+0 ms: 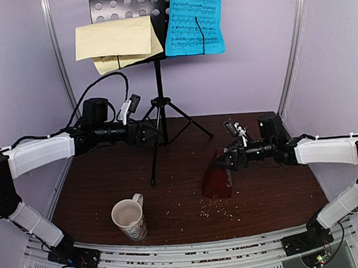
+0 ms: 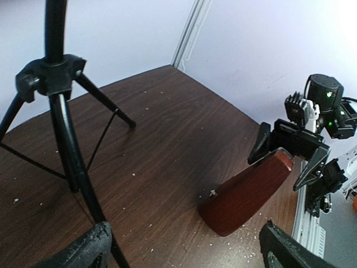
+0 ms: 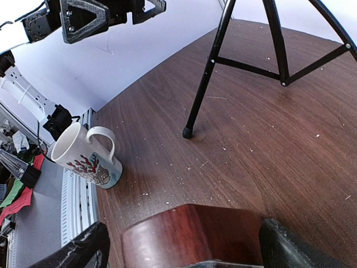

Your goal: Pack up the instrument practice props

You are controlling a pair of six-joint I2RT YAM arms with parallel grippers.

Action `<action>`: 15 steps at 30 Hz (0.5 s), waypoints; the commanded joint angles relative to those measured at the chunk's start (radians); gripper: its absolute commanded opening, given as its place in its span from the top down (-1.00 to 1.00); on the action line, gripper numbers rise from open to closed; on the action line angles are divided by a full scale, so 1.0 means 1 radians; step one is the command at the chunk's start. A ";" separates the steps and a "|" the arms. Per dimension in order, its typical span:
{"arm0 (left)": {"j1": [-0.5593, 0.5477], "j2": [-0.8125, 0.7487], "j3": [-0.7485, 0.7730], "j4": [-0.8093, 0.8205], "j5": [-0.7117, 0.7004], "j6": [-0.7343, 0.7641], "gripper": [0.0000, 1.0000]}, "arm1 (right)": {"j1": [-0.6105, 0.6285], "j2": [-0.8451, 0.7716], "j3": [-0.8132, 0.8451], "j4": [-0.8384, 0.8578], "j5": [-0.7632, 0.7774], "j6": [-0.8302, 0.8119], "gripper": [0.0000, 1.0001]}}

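At centre right of the overhead view, right claw [image 1: 223,160] gapes astride metronome [image 1: 216,181] tip; off-centre squeeze could topple it; left claw [image 1: 153,134] open beside music stand [image 1: 160,92].

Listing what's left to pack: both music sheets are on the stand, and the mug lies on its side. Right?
No: the mug stands upright, as the top external view shows. The blue sheet and yellow sheet are on the stand.
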 commanded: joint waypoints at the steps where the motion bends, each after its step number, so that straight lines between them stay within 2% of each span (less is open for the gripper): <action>1: 0.048 -0.005 0.037 -0.093 -0.034 0.061 -0.92 | 0.023 -0.020 -0.044 -0.019 0.057 -0.001 -0.88; 5: 0.054 0.029 0.040 -0.061 -0.021 0.072 -0.92 | 0.051 -0.028 -0.058 -0.006 0.179 -0.006 -0.68; 10: 0.056 0.071 0.042 -0.070 -0.005 0.097 -0.92 | 0.101 -0.080 -0.115 0.035 0.432 -0.015 -0.42; 15: 0.056 0.060 0.029 -0.084 -0.047 0.118 -0.92 | 0.115 -0.199 -0.236 0.126 0.716 0.059 -0.28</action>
